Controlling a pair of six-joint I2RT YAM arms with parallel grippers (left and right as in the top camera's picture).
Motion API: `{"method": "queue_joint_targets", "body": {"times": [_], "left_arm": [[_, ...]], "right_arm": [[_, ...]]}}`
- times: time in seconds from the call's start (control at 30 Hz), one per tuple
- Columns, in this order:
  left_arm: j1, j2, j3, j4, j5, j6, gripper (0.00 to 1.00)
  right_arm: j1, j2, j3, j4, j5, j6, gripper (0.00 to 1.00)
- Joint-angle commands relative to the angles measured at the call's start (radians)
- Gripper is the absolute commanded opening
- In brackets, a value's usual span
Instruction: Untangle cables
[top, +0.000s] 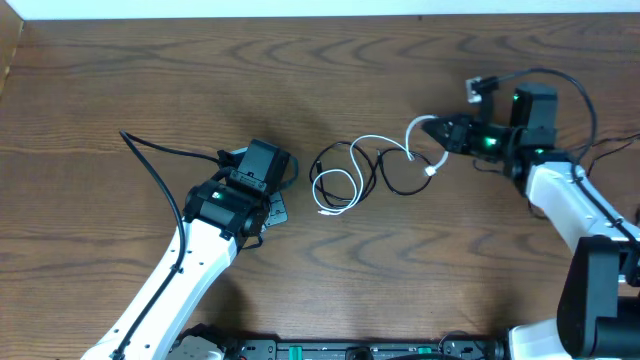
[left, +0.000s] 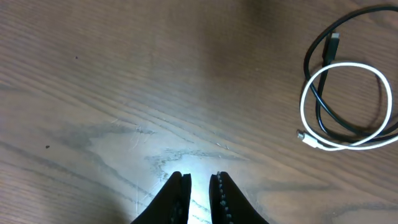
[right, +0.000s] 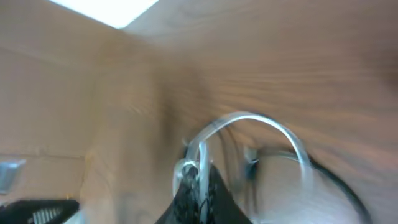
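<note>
Looking from the base side outward: left end effector (left: 199, 180) sits at about 9 o'clock of the cable pile, pointed down at bare wood-grain counter (top: 120, 80). Its fingers are pressed nearly together with a sliver of lit counter between them. Nothing is gripped, and it is clear of the cables.

The tangle lies mid-counter, at 3 o'clock from that end effector. The white cable (left: 346, 63) makes a round loop lying flat, with its small plug on the near-left rim of the loop. The black cable (left: 334, 42) threads through and under that loop, its plug end lying just outside the ring, past its far rim. The two cross at several spots. Which one is on top at each crossing is hard to call.

Farther out, at 2 o'clock of the pile, the right end effector (top: 438, 131) is pinching the white cable. A white arc curls out of the fingertips and the strand runs back to the loop. The other white plug lies just near-side of the fingertips. The right wrist view is motion-blurred, but it shows white cord clamped between the fingers.
</note>
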Motion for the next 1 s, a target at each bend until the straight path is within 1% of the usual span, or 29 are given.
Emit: {"method": "queue_joint_targets", "body": {"times": [0.0, 0.07, 0.17, 0.23, 0.37, 0.4, 0.5, 0.57, 0.67, 0.77, 0.8, 0.87, 0.9, 0.97], "left_arm": [[0.003, 0.004, -0.001, -0.003, -0.017, -0.010, 0.17], [0.003, 0.004, -0.001, -0.003, -0.017, -0.010, 0.17], [0.003, 0.004, 0.000, -0.003, -0.017, -0.010, 0.17], [0.003, 0.004, -0.001, -0.003, -0.017, -0.010, 0.17], [0.003, 0.004, -0.001, -0.003, -0.017, -0.010, 0.17], [0.003, 0.004, -0.001, -0.003, -0.017, -0.009, 0.17], [0.003, 0.004, -0.001, -0.003, -0.017, -0.010, 0.17], [0.003, 0.004, -0.001, -0.002, -0.017, -0.010, 0.17], [0.003, 0.004, -0.001, 0.000, -0.017, -0.010, 0.17], [0.003, 0.004, -0.001, 0.000, -0.017, -0.010, 0.17], [0.003, 0.004, -0.001, 0.000, -0.017, -0.010, 0.17], [0.003, 0.004, -0.001, 0.000, -0.017, -0.010, 0.17], [0.003, 0.004, -0.001, 0.000, -0.017, -0.010, 0.17], [0.003, 0.004, -0.001, 0.000, -0.017, -0.010, 0.17]], "right_arm": [[-0.040, -0.055, 0.126, -0.159, 0.175, -0.190, 0.01], [-0.060, -0.077, 0.213, -0.291, 0.277, -0.240, 0.01], [-0.104, -0.111, 0.355, -0.420, 0.399, -0.267, 0.01], [-0.147, -0.140, 0.443, -0.456, 0.435, -0.268, 0.01], [-0.249, -0.192, 0.562, -0.453, 0.441, -0.263, 0.01], [-0.277, -0.203, 0.585, -0.453, 0.462, -0.241, 0.01], [-0.359, -0.234, 0.622, -0.452, 0.549, -0.188, 0.01], [-0.403, -0.243, 0.622, -0.455, 0.584, -0.189, 0.01], [-0.442, -0.238, 0.620, -0.494, 0.644, -0.189, 0.01], [-0.462, -0.224, 0.610, -0.539, 0.743, -0.189, 0.01], [-0.463, -0.218, 0.606, -0.550, 0.771, -0.189, 0.02], [-0.463, -0.198, 0.605, -0.568, 0.806, -0.191, 0.10], [-0.463, -0.183, 0.605, -0.576, 0.808, -0.193, 0.22], [-0.463, -0.161, 0.605, -0.591, 0.808, -0.193, 0.38]]}}
